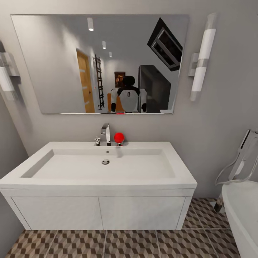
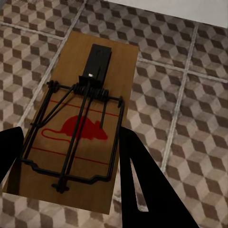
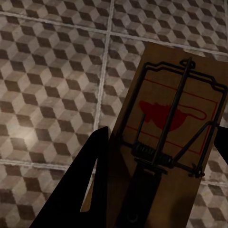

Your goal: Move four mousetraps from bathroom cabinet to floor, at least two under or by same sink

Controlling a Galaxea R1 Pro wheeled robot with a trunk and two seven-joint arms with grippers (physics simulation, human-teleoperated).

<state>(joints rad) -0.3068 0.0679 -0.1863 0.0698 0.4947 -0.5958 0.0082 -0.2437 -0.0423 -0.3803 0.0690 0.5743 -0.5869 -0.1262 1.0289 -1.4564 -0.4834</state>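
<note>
Each wrist view has one mousetrap in it, a tan wooden board with a red mouse print and dark wire parts. My left gripper (image 2: 71, 166) is shut on one mousetrap (image 2: 83, 123), its black fingers (image 2: 142, 190) on either side of the board, above the bathroom floor (image 2: 190, 109). My right gripper (image 3: 161, 180) is shut on a second mousetrap (image 3: 166, 118), also held over the cube-patterned tiles (image 3: 52, 85). In the head view the white bathroom sink (image 1: 36, 179) stands straight ahead on its white vanity, with a strip of bathroom floor (image 1: 129, 243) in front. The cabinet under the sink is in view.
A chrome faucet (image 1: 106, 134) and a red ball-shaped object (image 1: 119, 137) sit at the back of the basin. A large mirror (image 1: 53, 64) hangs above. A white bathtub (image 1: 243, 208) with a chrome shower fitting (image 1: 243, 157) stands at the right. A grey wall closes the left.
</note>
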